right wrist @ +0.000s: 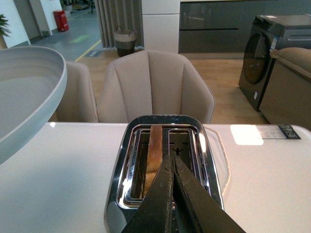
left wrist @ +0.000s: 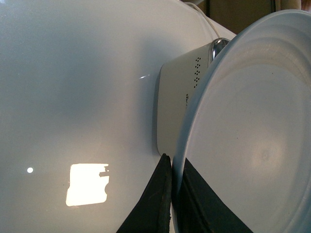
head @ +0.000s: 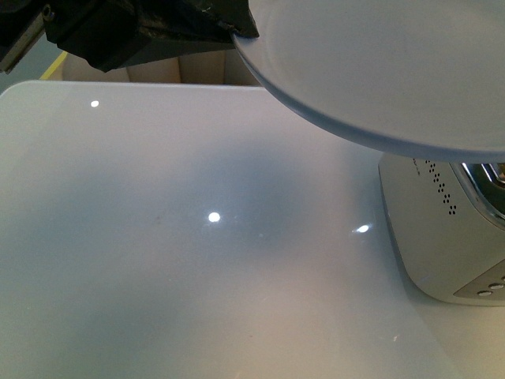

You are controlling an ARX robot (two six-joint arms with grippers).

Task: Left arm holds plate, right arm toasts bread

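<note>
The pale bluish-white plate (head: 394,71) hangs in the air above the table at the upper right of the front view, over the toaster (head: 450,237). My left gripper (left wrist: 173,162) is shut on the plate's (left wrist: 252,136) rim, one finger on each side; its black body (head: 134,31) shows at the upper left. The bread (right wrist: 154,150) stands on edge in the left slot of the chrome-topped toaster (right wrist: 165,165), its top just above the slot. My right gripper (right wrist: 172,160) is shut with nothing in it, well above the toaster's top. The plate's edge (right wrist: 29,97) shows to one side.
The glossy white table (head: 197,237) spreads out under the plate. The toaster stands near its right edge, with buttons (head: 493,288) on its front. Beige chairs (right wrist: 155,87) stand behind the table's far side, and a dark washing machine stands beyond it.
</note>
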